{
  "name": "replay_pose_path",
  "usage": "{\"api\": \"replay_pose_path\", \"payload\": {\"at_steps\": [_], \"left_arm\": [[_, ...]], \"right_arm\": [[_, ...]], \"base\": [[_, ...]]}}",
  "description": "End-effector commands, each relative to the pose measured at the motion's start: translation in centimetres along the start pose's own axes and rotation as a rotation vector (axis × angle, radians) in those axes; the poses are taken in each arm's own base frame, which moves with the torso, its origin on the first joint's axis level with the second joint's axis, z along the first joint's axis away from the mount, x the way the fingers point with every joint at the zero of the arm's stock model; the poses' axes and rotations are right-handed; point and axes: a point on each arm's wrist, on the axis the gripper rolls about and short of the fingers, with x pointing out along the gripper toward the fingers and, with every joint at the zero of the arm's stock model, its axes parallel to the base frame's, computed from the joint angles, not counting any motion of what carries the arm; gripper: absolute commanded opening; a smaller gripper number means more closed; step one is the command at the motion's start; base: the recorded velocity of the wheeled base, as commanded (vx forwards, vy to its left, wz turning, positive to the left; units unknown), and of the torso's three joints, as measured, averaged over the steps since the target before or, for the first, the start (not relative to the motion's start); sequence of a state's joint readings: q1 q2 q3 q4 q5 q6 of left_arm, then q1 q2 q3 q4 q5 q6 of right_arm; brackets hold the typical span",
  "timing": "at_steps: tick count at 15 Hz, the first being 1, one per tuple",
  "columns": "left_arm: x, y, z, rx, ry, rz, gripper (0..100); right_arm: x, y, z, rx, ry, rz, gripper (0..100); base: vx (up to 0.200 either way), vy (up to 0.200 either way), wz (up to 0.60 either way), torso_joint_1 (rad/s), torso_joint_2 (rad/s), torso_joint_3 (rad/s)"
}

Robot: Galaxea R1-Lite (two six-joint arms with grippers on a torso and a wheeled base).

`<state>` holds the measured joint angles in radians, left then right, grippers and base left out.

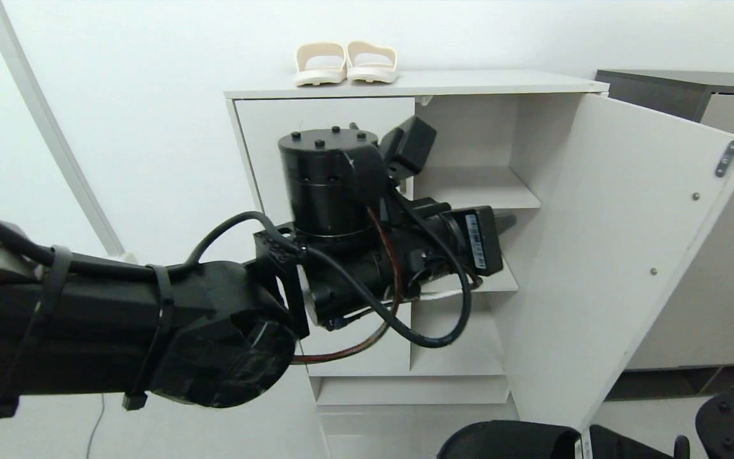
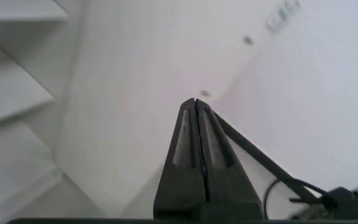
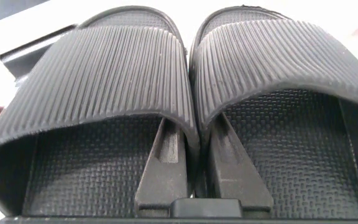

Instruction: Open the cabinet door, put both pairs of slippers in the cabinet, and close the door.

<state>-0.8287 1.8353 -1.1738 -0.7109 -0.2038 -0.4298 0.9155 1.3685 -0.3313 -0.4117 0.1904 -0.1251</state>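
At upper centre of the head view, the beige slippers (image 1: 346, 62) sat on the cabinet (image 1: 501, 81) top. The cabinet door (image 1: 622, 255) stood swung wide at right, exposing the shelves (image 1: 475, 188). The left wrist view showed the left pincer (image 2: 195, 102) pressed together near the door's inner face. The right wrist view showed the right pincer (image 3: 193, 124) clamped on the black slippers (image 3: 129, 68), one finger inside each.

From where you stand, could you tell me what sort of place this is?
Probably an entryway or test room: a white shelved cabinet, door open, cream slippers on top, a grey cabinet beside it.
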Motion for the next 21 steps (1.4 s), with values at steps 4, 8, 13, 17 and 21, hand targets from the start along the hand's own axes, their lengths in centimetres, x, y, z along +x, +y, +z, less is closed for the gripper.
{"api": "replay_pose_path", "payload": {"at_steps": [4, 8, 13, 17, 21], "left_arm": [[-9.9, 0.6, 5.8, 0.109, -0.121, 0.242, 0], [-21.0, -2.9, 5.0, 0.215, -0.076, 0.574, 0], [-31.1, -2.2, 1.1, 0.369, -0.15, 1.109, 0], [-35.9, -1.7, -8.1, 0.326, -0.168, 1.417, 0], [-37.5, -1.5, -14.9, 0.356, -0.22, 1.499, 0]], "right_arm": [[2.5, -4.2, 2.8, 0.208, -0.045, -0.325, 0], [7.8, -7.5, 6.5, 0.395, -0.169, -0.681, 0], [10.4, -9.9, 7.2, 0.432, -0.189, -0.939, 0], [10.5, -9.8, 7.0, 0.429, -0.18, -0.951, 0], [11.0, -9.9, 6.6, 0.426, -0.161, -0.952, 0]], "base": [[0.0, 0.0, 0.0, 0.0, 0.0, 0.0], [0.0, 0.0, 0.0, 0.0, 0.0, 0.0], [0.0, 0.0, 0.0, 0.0, 0.0, 0.0], [0.0, 0.0, 0.0, 0.0, 0.0, 0.0], [0.0, 0.0, 0.0, 0.0, 0.0, 0.0]]}}
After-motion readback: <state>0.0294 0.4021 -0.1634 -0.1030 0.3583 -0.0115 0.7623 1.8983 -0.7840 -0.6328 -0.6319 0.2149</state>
